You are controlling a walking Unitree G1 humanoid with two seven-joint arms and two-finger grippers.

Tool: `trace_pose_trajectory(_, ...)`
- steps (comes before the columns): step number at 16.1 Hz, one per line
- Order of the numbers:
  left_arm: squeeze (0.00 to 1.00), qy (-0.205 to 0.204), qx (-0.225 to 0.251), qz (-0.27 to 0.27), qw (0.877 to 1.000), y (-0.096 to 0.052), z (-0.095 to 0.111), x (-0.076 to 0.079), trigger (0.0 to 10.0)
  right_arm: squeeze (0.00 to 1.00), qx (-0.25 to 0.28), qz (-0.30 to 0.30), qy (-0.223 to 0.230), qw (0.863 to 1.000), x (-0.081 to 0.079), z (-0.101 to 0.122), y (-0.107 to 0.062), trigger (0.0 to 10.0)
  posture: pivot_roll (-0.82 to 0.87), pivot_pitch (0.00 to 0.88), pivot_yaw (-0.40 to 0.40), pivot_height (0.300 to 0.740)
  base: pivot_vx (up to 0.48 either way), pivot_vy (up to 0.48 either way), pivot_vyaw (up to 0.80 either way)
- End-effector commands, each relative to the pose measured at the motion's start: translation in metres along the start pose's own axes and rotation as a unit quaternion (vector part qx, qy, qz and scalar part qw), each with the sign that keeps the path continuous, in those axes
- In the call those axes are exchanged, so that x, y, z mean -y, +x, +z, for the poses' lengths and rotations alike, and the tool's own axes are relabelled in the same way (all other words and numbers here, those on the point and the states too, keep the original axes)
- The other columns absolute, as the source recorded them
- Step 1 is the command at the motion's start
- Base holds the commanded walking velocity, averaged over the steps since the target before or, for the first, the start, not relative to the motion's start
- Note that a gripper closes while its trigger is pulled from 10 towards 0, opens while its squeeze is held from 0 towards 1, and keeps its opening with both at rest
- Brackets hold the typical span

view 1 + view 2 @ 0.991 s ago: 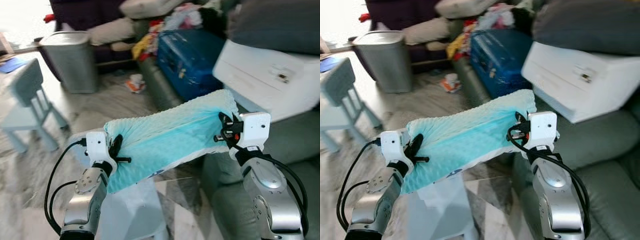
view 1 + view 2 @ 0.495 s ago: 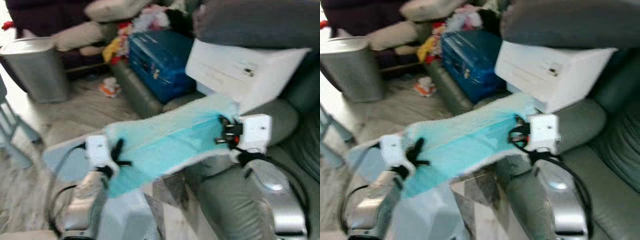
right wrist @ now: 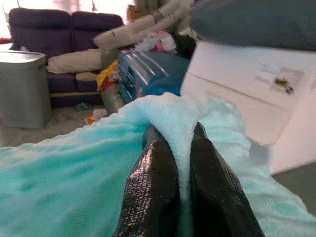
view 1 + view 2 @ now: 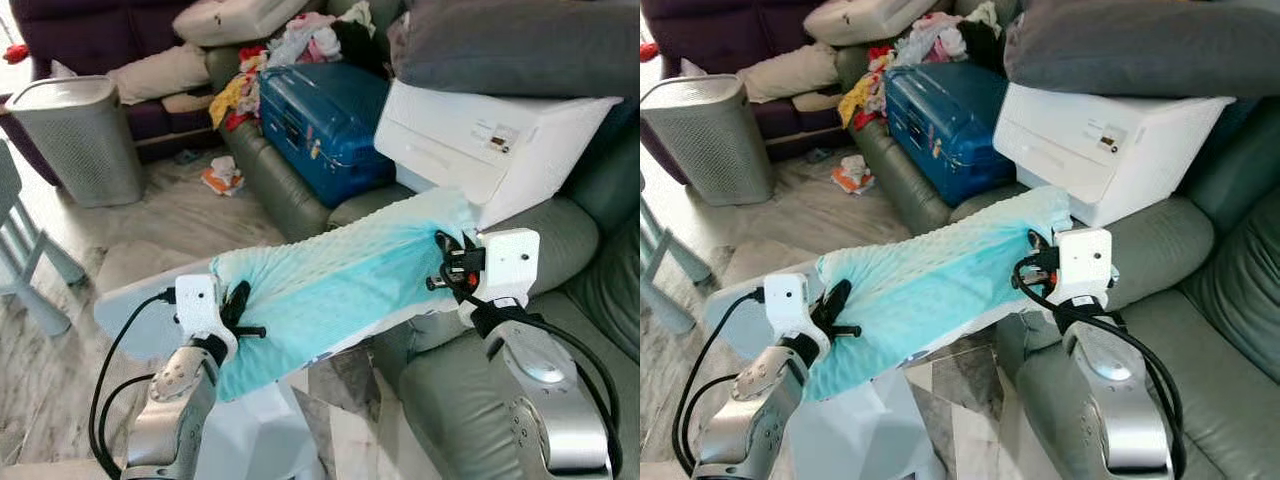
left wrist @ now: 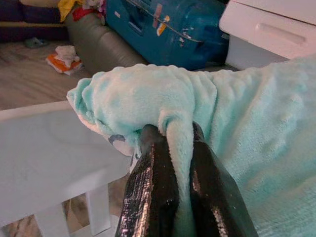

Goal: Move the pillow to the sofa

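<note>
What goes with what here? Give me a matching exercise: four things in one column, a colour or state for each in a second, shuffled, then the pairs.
Things:
1. pillow
2. suitcase
3. laundry basket
4. white box

Descriptions:
A. grey, standing on the floor
B. light turquoise, held at both ends by the left gripper and right gripper
C. resting on the green sofa under a dark cushion
D. blue, lying on the sofa

Pairs: 1-B, 2-D, 3-A, 4-C

- Grey-green sofa [image 4: 1200, 330] on the robot's right: a white box [image 4: 1110, 150] sits on its cushion, a blue suitcase [image 4: 940, 115] rests on it further along.
- Pale floor [image 4: 190, 215]: grey hamper [image 4: 80, 135] standing there, a small orange-and-white scrap [image 4: 222, 177] near the sofa.
</note>
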State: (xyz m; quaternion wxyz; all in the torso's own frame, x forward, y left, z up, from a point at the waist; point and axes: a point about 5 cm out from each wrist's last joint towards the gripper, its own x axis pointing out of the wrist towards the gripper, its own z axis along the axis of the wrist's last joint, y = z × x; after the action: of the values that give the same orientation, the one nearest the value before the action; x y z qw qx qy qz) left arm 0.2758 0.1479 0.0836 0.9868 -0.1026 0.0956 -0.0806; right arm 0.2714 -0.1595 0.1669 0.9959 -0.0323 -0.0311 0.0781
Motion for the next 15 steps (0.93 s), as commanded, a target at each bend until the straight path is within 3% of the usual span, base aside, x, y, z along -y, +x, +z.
trace_pose_trajectory(1, 0.0, 0.005, 0.007, -0.01, 1.0, 0.0009, 0.0057, 0.0025, 10.0, 0.0, 0.009, -0.011, 0.0, 1.0, 0.0051, 0.0064, -0.0002, 10.0, -0.18, 0.009, 0.033, 0.74, 0.0, 0.0, -0.8)
trace_pose_trajectory(15, 0.0, 0.012, 0.0, -0.021, 1.0, 0.0033, 0.0049, 0.0036, 10.0, 0.0, 0.01, -0.013, 0.002, 1.0, 0.0042, 0.0067, 0.0007, 10.0, -0.18, 0.005, 0.044, 0.74, 0.0, 0.0, -0.79)
